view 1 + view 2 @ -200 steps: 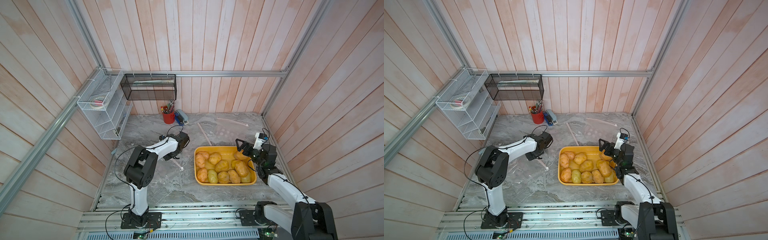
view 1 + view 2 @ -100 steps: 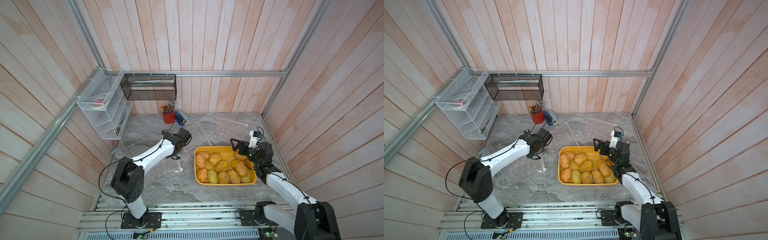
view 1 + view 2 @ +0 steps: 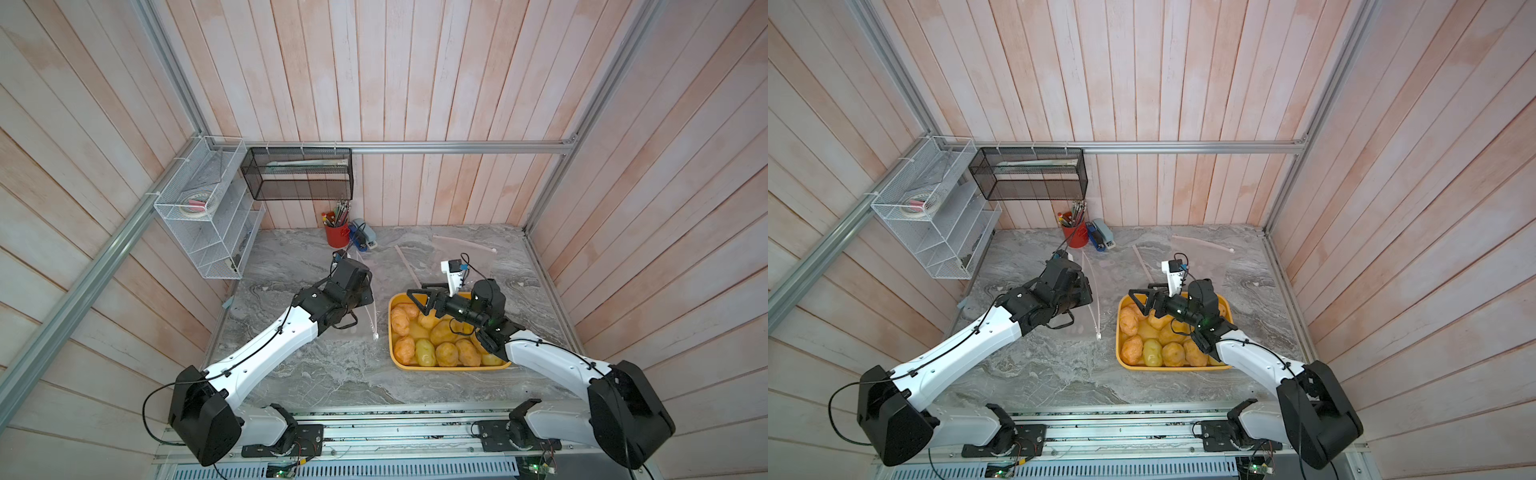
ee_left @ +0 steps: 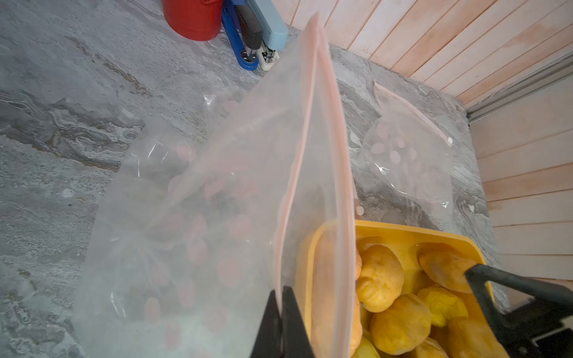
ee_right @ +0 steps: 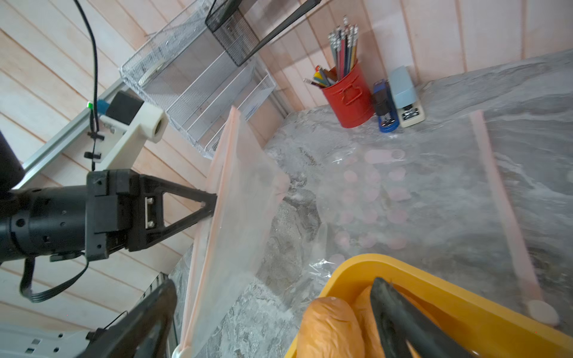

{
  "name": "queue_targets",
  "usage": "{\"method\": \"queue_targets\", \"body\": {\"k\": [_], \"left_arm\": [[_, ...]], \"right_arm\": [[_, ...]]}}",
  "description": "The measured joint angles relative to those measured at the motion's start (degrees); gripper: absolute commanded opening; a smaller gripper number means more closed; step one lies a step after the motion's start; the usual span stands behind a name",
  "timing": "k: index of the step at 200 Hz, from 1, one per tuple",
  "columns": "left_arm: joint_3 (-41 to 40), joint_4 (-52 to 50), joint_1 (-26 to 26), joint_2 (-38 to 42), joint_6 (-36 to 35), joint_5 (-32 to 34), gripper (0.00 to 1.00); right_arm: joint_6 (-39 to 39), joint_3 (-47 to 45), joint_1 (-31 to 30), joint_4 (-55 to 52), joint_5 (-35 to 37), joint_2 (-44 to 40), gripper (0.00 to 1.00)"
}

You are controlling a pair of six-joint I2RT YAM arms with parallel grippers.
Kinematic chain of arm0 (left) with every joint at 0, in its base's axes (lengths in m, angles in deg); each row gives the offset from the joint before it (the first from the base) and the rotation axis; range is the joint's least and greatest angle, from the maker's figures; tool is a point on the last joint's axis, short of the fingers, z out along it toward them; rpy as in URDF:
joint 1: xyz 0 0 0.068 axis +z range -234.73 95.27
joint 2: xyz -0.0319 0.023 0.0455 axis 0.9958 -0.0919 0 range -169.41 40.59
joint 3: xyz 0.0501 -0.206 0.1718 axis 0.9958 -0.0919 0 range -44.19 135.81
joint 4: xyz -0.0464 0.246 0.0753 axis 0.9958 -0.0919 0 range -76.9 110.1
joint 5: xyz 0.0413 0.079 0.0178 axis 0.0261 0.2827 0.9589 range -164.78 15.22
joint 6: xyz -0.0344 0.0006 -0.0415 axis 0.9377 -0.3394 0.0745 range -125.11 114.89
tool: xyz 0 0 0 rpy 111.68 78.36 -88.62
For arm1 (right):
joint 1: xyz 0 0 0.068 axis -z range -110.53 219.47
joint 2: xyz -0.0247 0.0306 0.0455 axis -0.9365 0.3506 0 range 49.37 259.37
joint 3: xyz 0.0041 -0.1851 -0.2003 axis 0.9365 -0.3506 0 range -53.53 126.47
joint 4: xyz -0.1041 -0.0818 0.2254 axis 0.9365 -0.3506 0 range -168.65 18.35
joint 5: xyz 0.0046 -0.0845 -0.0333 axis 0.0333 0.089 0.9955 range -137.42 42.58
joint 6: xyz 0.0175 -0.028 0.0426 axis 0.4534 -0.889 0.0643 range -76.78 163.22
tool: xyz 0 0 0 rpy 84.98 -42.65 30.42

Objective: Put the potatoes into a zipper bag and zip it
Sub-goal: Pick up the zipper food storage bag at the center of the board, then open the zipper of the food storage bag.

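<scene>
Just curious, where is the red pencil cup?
In both top views the red pencil cup stands against the back wall, left of centre, beside two staplers.

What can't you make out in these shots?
The count of potatoes: the right arm covers part of the yellow tray in both top views; the wrist views crop it.
How the left gripper pinches the zipper bag: hidden under its own wrist in both top views.
Part of the zipper bag: cut off by the left wrist view's edge.
What lies in the white wire rack: too small in top views.
</scene>
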Motion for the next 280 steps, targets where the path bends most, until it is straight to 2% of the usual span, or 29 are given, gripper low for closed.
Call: {"method": "queue_targets", "body": {"k": [65, 149, 162, 194, 223, 249, 280], "left_arm": [[3.45, -3.87, -0.63, -4.07, 0.07, -0.33, 0.0], [5.6, -9.03, -0.74, -5.4, 0.13, 1.05, 0.0], [6.01, -9.62, -0.74, -5.4, 0.13, 1.05, 0.0], [8.79, -12.35, -0.74, -5.49, 0.11, 0.81, 0.0], [15.3, -16.81, -0.7, -5.84, 0.07, 0.81, 0.0], [20.81, -20.15, -0.55, -5.92, -0.24, 0.31, 0.0], [25.55, -23.37, 0.7, -6.34, -1.64, -3.45, 0.0]], "right_arm": [[-2.56, 7.65, -5.16, -2.58, 4.87, 7.39, 0.9], [-5.86, 19.78, -10.54, -10.08, 8.92, 20.44, 0.81], [-6.12, 21.03, -10.64, -10.95, 9.57, 21.77, 0.75], [-6.45, 23.5, -10.62, -12.87, 11.21, 25.03, 0.49], [-6.71, 24.26, -10.62, -14.27, 12.07, 26.34, 0.43], [-6.84, 24.24, -10.62, -14.47, 12.94, 26.23, 0.29], [-6.82, 23.19, -10.62, -14.45, 13.86, 25.27, 0.15]]}}
